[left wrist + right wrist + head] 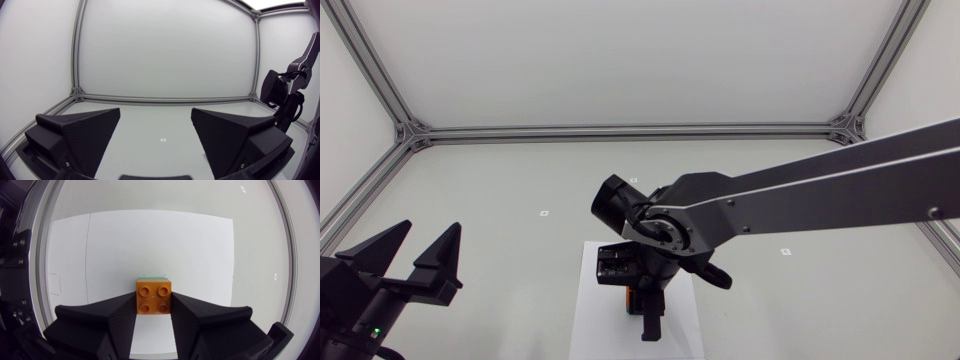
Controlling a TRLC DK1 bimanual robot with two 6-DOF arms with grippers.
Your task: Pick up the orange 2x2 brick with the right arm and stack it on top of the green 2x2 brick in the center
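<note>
The orange 2x2 brick (153,296) sits studs-up between the two fingers of my right gripper (153,311), which touch it on both sides, so the gripper is shut on it. A thin green edge (153,278), the green brick, shows just past the orange one; the rest is hidden beneath it. From above, my right arm comes in from the right and its gripper (642,300) points down over the white sheet (685,330), with a bit of the orange brick (631,298) visible. My left gripper (420,255) stands open at the near left, with nothing between its fingers (80,135).
The white sheet (150,240) lies at the table's middle front. Aluminium frame rails (620,131) run along the table's far and side edges. My right arm (285,95) shows beyond my left gripper's right finger.
</note>
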